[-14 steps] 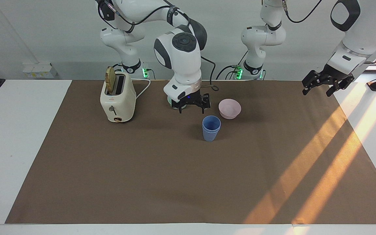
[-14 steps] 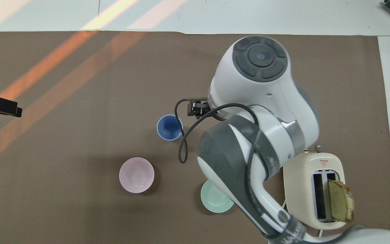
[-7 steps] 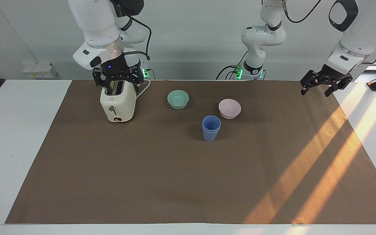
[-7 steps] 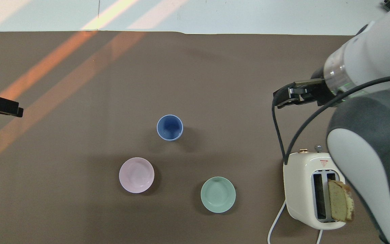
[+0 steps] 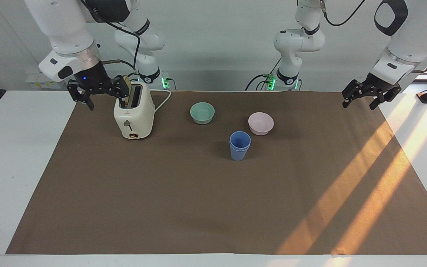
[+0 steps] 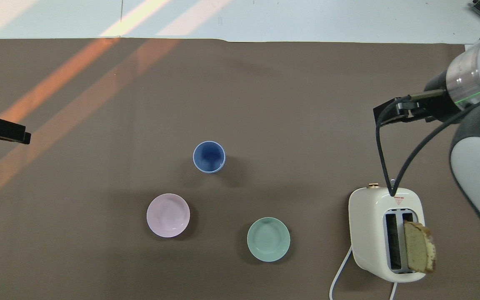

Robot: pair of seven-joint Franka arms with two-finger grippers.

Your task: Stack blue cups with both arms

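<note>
The two blue cups [image 5: 240,145] stand nested, one inside the other, upright on the brown mat, farther from the robots than the pink bowl; they also show in the overhead view [image 6: 209,156]. No gripper touches them. My right gripper [image 5: 100,97] is open and empty, raised beside the toaster at the right arm's end of the mat, and its tip shows in the overhead view [image 6: 388,114]. My left gripper [image 5: 359,104] is open and empty, raised over the mat's edge at the left arm's end, also in the overhead view [image 6: 11,133].
A pink bowl [image 5: 261,123] and a teal-green bowl [image 5: 202,112] sit nearer to the robots than the cups. A cream toaster [image 5: 133,116] with a slice of bread in one slot stands toward the right arm's end. The bases of my two arms stand at the table's back.
My right arm has swung away from beside the cups, past the toaster, to the mat's edge, uncovering the teal-green bowl. The cups and the left arm have stayed in place.
</note>
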